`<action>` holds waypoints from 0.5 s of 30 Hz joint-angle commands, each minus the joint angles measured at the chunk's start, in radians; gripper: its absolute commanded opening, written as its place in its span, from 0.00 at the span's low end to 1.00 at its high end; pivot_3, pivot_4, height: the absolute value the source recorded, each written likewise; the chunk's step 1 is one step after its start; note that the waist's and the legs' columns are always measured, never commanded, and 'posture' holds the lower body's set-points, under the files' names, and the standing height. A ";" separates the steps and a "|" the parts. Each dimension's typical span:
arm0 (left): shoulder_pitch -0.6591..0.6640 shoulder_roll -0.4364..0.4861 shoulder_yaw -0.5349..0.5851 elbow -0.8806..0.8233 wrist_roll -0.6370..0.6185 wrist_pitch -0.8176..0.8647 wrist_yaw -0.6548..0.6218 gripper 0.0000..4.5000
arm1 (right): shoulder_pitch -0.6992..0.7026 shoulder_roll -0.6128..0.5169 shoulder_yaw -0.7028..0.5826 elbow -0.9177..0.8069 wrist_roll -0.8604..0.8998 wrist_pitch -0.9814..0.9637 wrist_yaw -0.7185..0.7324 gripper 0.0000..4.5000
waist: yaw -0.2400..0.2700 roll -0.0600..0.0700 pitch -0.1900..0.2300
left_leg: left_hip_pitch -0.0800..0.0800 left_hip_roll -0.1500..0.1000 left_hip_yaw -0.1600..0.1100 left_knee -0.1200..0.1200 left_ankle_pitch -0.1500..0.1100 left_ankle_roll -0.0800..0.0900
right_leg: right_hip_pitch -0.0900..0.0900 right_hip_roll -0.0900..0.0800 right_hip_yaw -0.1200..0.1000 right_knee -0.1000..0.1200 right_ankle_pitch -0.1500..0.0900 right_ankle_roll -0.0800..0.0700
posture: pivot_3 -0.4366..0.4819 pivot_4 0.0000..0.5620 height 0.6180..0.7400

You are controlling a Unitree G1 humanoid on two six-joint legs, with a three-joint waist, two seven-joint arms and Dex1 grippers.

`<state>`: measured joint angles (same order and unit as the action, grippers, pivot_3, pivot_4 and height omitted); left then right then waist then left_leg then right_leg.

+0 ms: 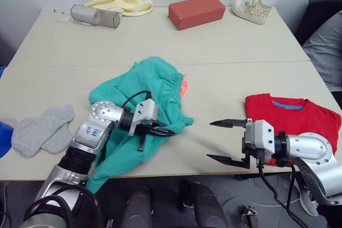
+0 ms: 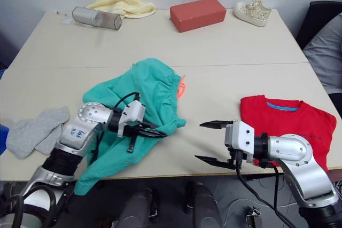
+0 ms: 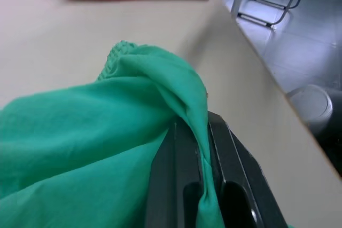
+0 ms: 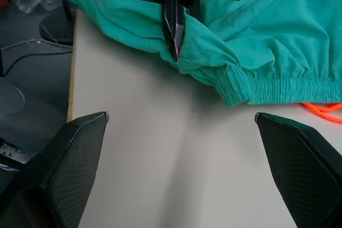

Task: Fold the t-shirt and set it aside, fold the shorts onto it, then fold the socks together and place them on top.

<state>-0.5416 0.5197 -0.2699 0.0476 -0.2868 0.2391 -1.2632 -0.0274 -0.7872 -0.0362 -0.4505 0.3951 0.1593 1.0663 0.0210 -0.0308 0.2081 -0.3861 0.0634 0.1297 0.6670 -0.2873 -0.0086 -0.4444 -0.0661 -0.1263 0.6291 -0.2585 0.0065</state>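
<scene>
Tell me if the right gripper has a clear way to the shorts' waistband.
Probably yes. The right gripper is open and faces the shorts across bare table; nothing lies between. The left gripper is shut on the shorts close to the waistband, so the approach is tight.

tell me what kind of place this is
Probably a lab or office room set up for robot trials: a plain table laid with odd props like a red block and a shoe, and cables on the floor.

I cannot read any text or number in these views. On my left arm (image 1: 92, 130) there are small blue marks on the silver shell, but they are not legible.
</scene>
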 commanded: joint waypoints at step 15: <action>0.164 0.186 0.300 -0.264 -0.217 0.097 0.007 0.69 | -0.076 0.045 0.185 0.005 -0.200 0.058 -0.138 1.00 | -0.006 0.001 0.000 | 0.001 0.002 0.000 -0.002 0.000 -0.001 | -0.001 0.002 0.001 -0.001 0.000 -0.001 | 0.48 0.27 1.00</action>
<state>-0.4109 0.6844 -0.0176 -0.1631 -0.4737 0.3351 -1.2710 -0.0756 -0.7589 0.1255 -0.4424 0.2262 0.2239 0.9523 0.0147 -0.0300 0.2078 -0.3856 0.0658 0.1297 0.6655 -0.2871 -0.0098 -0.4449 -0.0643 -0.1255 0.6284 -0.2585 0.0059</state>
